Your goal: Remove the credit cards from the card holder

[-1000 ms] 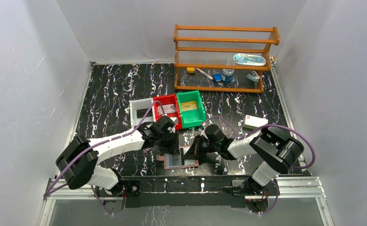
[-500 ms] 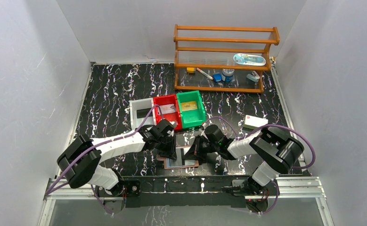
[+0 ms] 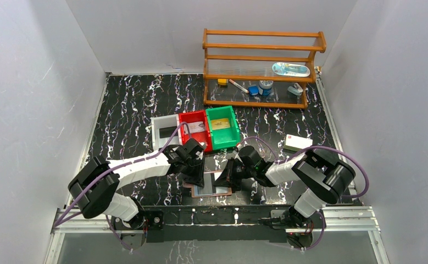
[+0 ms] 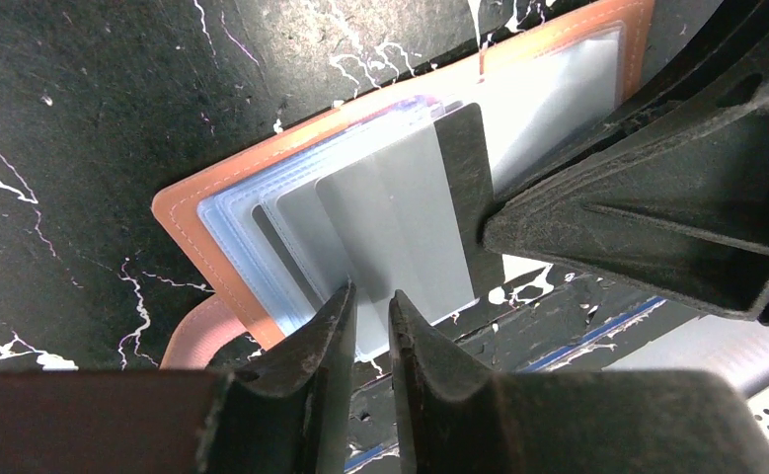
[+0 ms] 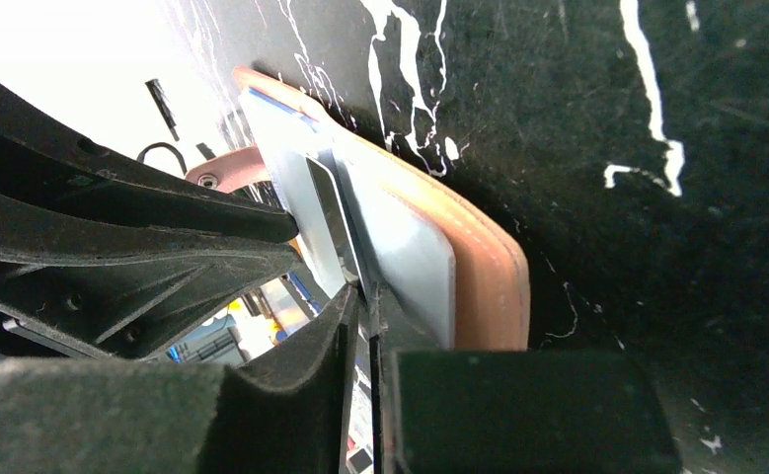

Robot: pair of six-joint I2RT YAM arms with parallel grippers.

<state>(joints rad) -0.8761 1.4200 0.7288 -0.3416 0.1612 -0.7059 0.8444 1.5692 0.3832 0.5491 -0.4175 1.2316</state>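
Observation:
The card holder lies open near the table's front edge, reddish-brown leather with pale clear pockets. Several grey credit cards stick out of a pocket, fanned toward my left gripper. That gripper's jaws are closing on the nearest card's lower edge; from above it sits over the holder's left half. My right gripper is nearly closed on the edge of a black-striped grey card near the holder's middle. Its black fingers rest against the holder in the left wrist view.
Behind the holder stand a grey bin, a red bin and a green bin, each with something inside. A wooden shelf with small items is at the back. A white box lies to the right.
My left gripper has slid a little toward the front over the holder and its jaws have narrowed onto the card. The right arm has stayed put.

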